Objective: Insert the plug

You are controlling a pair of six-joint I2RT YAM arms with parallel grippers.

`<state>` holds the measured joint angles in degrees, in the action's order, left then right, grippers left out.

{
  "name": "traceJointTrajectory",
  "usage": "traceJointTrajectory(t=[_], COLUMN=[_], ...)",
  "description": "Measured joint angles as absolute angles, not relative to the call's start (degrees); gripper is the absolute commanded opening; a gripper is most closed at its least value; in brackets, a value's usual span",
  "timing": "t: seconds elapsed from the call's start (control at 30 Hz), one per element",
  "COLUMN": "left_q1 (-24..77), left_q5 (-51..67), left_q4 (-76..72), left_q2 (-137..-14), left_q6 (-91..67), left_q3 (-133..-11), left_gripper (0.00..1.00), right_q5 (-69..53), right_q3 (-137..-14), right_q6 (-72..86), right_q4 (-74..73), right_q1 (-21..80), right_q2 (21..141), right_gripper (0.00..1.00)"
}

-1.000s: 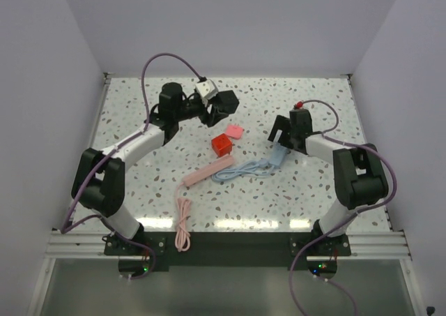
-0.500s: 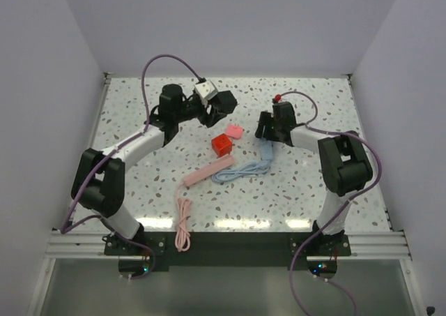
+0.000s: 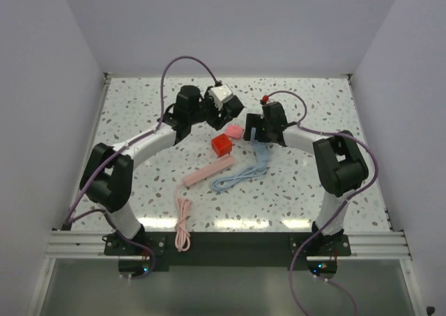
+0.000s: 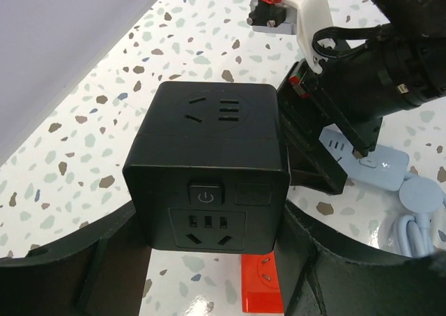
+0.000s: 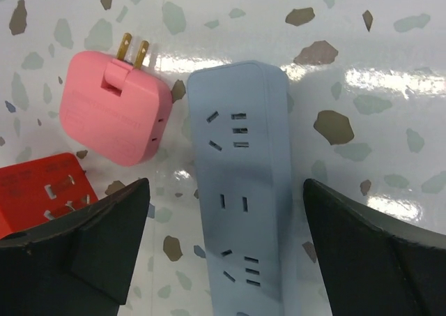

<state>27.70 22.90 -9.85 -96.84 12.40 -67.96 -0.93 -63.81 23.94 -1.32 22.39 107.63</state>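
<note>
A pink plug [image 5: 115, 117] with two brass prongs lies flat on the table, also in the top view [image 3: 235, 131]. My right gripper [image 5: 226, 246] is open and hovers over a light blue power strip [image 5: 240, 183], one finger on each side of it and not touching. The pink plug is just left of the strip's far end. My left gripper [image 4: 209, 260] is shut on a black cube socket [image 4: 209, 169] and holds it above the table, close to the right gripper [image 3: 256, 131]. In the top view the left gripper [image 3: 226, 109] is behind the plug.
A red cube socket [image 3: 221, 145] sits just in front of the pink plug. A pink power strip [image 3: 209, 171] with a coiled pink cable [image 3: 182, 222] lies nearer the bases. The blue strip's cable [image 3: 237, 178] loops toward the centre. White walls enclose the table.
My right gripper moved left together with the blue strip, to beside the pink plug. My left arm carried the black cube rightward toward the centre.
</note>
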Motion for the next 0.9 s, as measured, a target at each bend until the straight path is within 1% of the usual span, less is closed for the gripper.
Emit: traceJointTrajectory(t=[0.07,0.2,0.4,0.5,0.63,0.77,0.9], left_q1=[28.9,29.6,29.6,29.6,30.0,30.8,32.2], left_q5=[21.3,19.9,19.2,19.2,18.0,16.3,15.4], left_q4=[-8.4,-2.9,9.3,16.4,27.0,32.6,37.0], left_q2=[-98.5,-101.1,-106.3,-110.0,-117.0,-119.3,-120.7], left_q6=[13.1,14.8,19.4,22.3,25.6,27.0,27.7], left_q3=[-69.6,-74.1,-88.0,-96.1,-108.5,-110.1,-110.2], left_gripper=[0.00,0.00,0.00,0.00,0.00,0.00,0.00], right_q5=[-1.0,0.7,2.0,2.0,-0.3,-2.7,-3.7], right_q3=[-63.8,-63.7,-60.2,-60.1,-60.5,-62.5,-65.8], right_q6=[23.2,21.3,20.8,20.7,20.8,20.9,20.9], right_q4=[-3.0,-6.5,-6.5,-5.4,-4.9,-4.9,-4.8], right_q1=[22.0,19.9,13.3,12.3,12.5,12.5,12.5], right_q2=[107.1,103.8,91.6,88.8,89.9,92.7,96.3], right_gripper=[0.99,0.99,0.99,0.99,0.99,0.98,0.93])
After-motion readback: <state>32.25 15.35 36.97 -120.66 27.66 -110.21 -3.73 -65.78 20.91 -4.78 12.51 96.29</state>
